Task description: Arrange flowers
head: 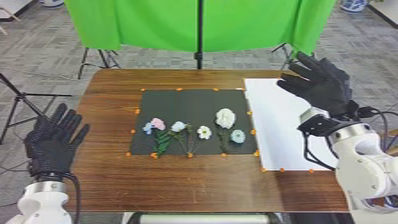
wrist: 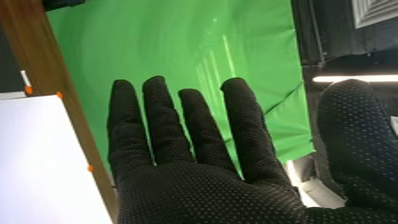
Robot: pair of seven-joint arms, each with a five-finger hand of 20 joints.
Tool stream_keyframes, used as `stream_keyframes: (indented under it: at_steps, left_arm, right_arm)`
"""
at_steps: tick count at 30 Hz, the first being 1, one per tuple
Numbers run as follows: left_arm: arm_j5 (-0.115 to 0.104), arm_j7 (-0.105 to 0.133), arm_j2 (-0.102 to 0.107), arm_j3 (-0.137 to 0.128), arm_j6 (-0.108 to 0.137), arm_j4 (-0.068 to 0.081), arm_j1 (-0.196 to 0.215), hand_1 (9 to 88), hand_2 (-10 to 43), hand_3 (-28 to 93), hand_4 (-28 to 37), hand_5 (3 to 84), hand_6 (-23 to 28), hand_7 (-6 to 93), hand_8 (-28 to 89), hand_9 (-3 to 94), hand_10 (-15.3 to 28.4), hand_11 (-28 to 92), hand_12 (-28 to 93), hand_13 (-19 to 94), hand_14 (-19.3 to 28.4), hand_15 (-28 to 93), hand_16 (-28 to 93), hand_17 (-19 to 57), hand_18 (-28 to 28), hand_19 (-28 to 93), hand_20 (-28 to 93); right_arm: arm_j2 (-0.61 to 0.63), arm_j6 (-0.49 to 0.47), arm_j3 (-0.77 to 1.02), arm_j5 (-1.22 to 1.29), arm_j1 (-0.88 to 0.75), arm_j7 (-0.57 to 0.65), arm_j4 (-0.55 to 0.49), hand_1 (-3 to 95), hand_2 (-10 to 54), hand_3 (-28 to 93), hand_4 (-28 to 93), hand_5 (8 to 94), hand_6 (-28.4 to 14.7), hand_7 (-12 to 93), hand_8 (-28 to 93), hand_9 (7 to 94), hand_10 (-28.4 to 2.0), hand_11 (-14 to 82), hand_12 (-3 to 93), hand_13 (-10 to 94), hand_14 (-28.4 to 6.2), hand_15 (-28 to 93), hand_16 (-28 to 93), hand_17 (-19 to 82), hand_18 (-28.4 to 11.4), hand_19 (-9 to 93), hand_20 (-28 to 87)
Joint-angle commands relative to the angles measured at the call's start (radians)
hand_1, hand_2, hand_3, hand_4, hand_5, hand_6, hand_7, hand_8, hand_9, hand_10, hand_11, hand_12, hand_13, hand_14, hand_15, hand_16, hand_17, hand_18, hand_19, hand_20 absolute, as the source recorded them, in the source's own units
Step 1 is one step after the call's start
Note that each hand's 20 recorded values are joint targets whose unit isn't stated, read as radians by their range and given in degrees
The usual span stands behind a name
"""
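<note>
At the left edge of the brown wooden table, the robot's left hand, in a black fabric glove, points away from the robot with its fingers released, straight and slightly spread.

Farther right, a dark rectangular mat lies on the wood, small orange markers along its edges. On its nearer half the flowers lie loose in an uneven row. First comes a small blue blossom, close beside a pink one above a stem with green leaves. Then come a pale bluish-white bloom with a thin stem and a small white flower with a yellowish centre. A large, full white blossom lies farther from the robot than a pale blue-green one, the last in the row.

Beside the mat lies a white rectangular sheet. Above its far right part hovers the robot's right hand, gloved in black, well apart from the flowers. In the right wrist view this right hand is released, its fingers straight and parted, its thumb well away from them, before a bright green cloth.
</note>
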Motion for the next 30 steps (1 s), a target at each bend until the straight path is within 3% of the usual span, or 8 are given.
stream_keyframes:
  at_steps: [1, 18, 22, 26, 30]
  left_arm:
    - [-0.005, -0.008, 0.007, -0.002, -0.016, 0.001, 0.009, 23.4, 9.9, 75, -28.3, 40.1, 5.1, 10.7, -9, 29.9, 11.8, 15, 7, 21, 8.5, 18, -7, -1.6, 11.3, 24, 12]
    - [-0.017, 0.009, 0.017, -0.031, -0.016, -0.001, 0.022, 23.7, 9.9, 75, -28.3, 40.2, 5.2, 10.9, -9, 30.4, 11.9, 16, 7, 22, 8.5, 18, -7, -1.5, 11.3, 24, 12]
    - [-0.030, 0.015, 0.052, -0.021, -0.008, 0.011, -0.008, 23.8, 9.9, 75, -28.3, 40.2, 5.2, 10.9, -9, 30.5, 11.9, 16, 7, 22, 8.6, 18, -7, -1.5, 11.3, 24, 12]
    - [-0.029, 0.023, 0.092, -0.019, -0.019, 0.022, -0.051, 23.8, 9.9, 75, -28.3, 40.1, 5.2, 11.0, -9, 30.5, 11.9, 16, 7, 22, 8.5, 18, -7, -1.6, 11.3, 24, 12]
    - [-0.030, 0.028, 0.089, -0.027, -0.017, 0.024, -0.065, 23.9, 10.0, 75, -28.3, 40.1, 5.2, 11.0, -9, 30.5, 12.0, 16, 7, 22, 8.6, 18, -7, -1.6, 11.3, 24, 12]
  right_arm:
    - [0.000, -0.005, -0.002, 0.005, -0.002, -0.004, -0.009, 17.6, 9.2, 74, -22, 39.0, -2.8, 8, -8, 35.4, -13.8, 2.9, 13.1, 31, -16.7, 14, 24, 13, -19.1, 30, 20]
    - [0.003, -0.040, -0.003, 0.007, -0.008, -0.002, -0.034, 17.7, 9.2, 74, -22, 39.1, -3.2, 8, -8, 35.3, -13.8, 2.9, 13.1, 31, -16.8, 14, 24, 13, -19.2, 30, 20]
    - [0.010, -0.034, -0.012, 0.009, -0.001, -0.003, -0.039, 17.6, 9.2, 74, -21, 39.2, -3.2, 8, -8, 35.4, -13.8, 2.9, 13.2, 31, -16.9, 14, 24, 13, -19.2, 30, 20]
    - [0.020, -0.047, -0.013, 0.010, 0.018, -0.004, -0.041, 17.8, 9.2, 74, -21, 39.2, -3.2, 8, -8, 35.3, -13.8, 2.9, 13.1, 31, -16.9, 14, 24, 13, -19.2, 30, 20]
    - [0.028, -0.040, -0.020, 0.010, 0.038, -0.011, -0.042, 17.8, 9.2, 74, -21, 39.2, -3.2, 8, -8, 35.3, -13.8, 2.9, 13.1, 31, -16.8, 14, 24, 13, -19.2, 30, 20]
